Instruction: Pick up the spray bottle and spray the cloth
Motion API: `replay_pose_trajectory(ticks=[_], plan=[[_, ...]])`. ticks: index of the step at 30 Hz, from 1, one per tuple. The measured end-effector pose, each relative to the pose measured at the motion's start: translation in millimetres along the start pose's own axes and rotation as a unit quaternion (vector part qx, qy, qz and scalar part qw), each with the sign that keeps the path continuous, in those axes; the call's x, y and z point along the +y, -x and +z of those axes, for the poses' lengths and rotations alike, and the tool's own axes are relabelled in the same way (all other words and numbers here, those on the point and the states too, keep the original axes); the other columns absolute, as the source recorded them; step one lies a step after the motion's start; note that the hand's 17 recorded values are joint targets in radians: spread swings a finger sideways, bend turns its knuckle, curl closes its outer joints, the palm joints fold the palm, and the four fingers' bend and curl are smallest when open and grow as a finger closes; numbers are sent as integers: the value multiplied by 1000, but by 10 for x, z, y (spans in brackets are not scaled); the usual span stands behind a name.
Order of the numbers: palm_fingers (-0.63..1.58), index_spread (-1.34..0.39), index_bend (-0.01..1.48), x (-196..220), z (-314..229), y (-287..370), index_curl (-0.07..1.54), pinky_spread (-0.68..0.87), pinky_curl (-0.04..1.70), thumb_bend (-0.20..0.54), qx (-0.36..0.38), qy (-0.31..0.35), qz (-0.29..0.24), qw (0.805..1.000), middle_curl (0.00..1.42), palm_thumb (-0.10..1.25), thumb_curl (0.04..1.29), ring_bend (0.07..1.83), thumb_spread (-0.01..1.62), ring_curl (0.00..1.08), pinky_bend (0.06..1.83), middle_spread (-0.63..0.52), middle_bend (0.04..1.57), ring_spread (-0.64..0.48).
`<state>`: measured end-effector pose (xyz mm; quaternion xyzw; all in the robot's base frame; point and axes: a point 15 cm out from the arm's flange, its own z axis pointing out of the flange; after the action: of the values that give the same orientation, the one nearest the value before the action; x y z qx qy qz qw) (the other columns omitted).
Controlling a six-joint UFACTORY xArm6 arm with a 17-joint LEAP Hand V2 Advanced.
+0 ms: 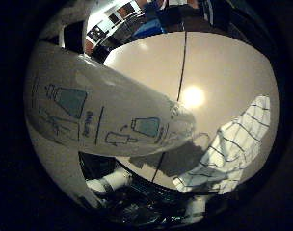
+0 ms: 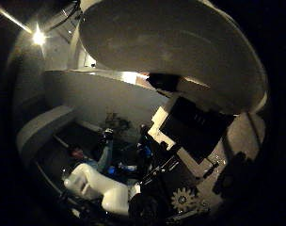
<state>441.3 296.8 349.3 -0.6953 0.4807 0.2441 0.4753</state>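
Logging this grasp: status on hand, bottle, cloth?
Hand shut on spray bottle, close against palm. Cloth lying on table, apart from the bottle. Nothing between them.

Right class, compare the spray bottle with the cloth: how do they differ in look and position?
The bottle is smooth white plastic with printed diagrams; the cloth is soft fabric with dark grid lines. The bottle fills the view, close to the palm; the cloth lies crumpled on the table beyond it. Both are mainly white.

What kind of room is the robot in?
Probably an indoor workroom or lab, though little shows. The white spray bottle is close to the palm, above a smooth pale table where a checked cloth lies. Ceiling lights glow overhead.
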Motion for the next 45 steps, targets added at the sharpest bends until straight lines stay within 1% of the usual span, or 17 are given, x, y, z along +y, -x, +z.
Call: replay_pose_trajectory(ticks=[7,13,21,33,40,43,45], plan=[[1143,-185,1221,-45,44,-469,754,-216,1203,-13,-20,-35,-14,999,669,1102,546,1359,1051,761,1069,-99,1414,-208],[1147,-184,1222,5,110,-717,750,-210,1211,-13,-53,-41,-10,998,668,1100,556,1365,1051,754,1063,-99,1412,-205],[1145,-183,1225,-64,-118,-1270,747,-206,1217,-13,-32,-66,10,997,667,1099,562,1366,1052,750,1061,-99,1414,-205],[1143,-183,1225,-71,-223,-1701,745,-202,1222,-14,-17,-76,26,997,666,1093,569,1367,1027,747,1060,-99,1415,-206],[1142,-183,1216,-45,-270,-1864,746,-209,1198,-24,-13,-81,28,996,660,1038,545,1351,1021,745,1057,-98,1404,-208],[1142,-193,1147,-16,-249,-1832,729,-233,1127,-28,-25,-77,28,996,643,999,524,1333,1005,718,1026,-103,1360,-204],[1101,-222,1000,16,-228,-1785,703,-271,1048,-36,-39,-71,27,996,621,942,508,1306,987,680,1008,-105,1307,-206]])
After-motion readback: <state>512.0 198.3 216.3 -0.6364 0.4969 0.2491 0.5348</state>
